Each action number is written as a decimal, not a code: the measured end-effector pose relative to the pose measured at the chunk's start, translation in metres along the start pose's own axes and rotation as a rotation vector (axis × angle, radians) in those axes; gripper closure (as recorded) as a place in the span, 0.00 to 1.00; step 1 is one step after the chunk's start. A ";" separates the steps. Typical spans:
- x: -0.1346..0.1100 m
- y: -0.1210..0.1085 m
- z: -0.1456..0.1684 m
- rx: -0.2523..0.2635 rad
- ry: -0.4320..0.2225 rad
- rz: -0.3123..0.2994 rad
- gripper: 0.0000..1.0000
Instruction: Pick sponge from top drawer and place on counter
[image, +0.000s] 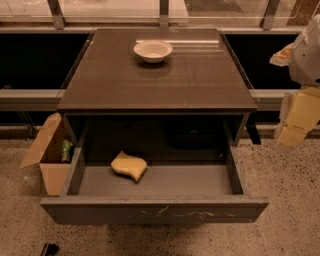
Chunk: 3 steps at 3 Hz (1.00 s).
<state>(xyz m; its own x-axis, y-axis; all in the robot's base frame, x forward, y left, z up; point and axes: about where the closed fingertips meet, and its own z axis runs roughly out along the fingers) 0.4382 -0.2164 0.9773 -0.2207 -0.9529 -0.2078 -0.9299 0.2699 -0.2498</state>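
The top drawer (155, 210) is pulled open toward me, its scratched front panel nearest. A pale-yellow wavy sponge (129, 166) lies on the drawer floor, left of middle. The dark brown glossy counter (160, 80) spans the cabinet top above it. My gripper (295, 120) hangs at the right edge of the view, right of the cabinet and well away from the sponge, with yellowish blocky fingers pointing down. It holds nothing.
A white bowl (153, 50) stands near the back of the counter. An open cardboard box (47, 155) with a green item sits on the floor left of the cabinet. A window ledge runs behind. Speckled floor surrounds the cabinet.
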 end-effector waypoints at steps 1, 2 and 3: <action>0.000 0.000 0.000 0.000 0.000 0.000 0.00; -0.008 0.009 0.027 -0.022 -0.048 0.006 0.00; -0.022 0.026 0.067 -0.049 -0.133 0.029 0.00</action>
<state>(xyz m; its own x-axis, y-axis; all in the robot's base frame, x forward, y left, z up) 0.4389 -0.1793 0.9116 -0.2101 -0.9172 -0.3386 -0.9376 0.2872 -0.1962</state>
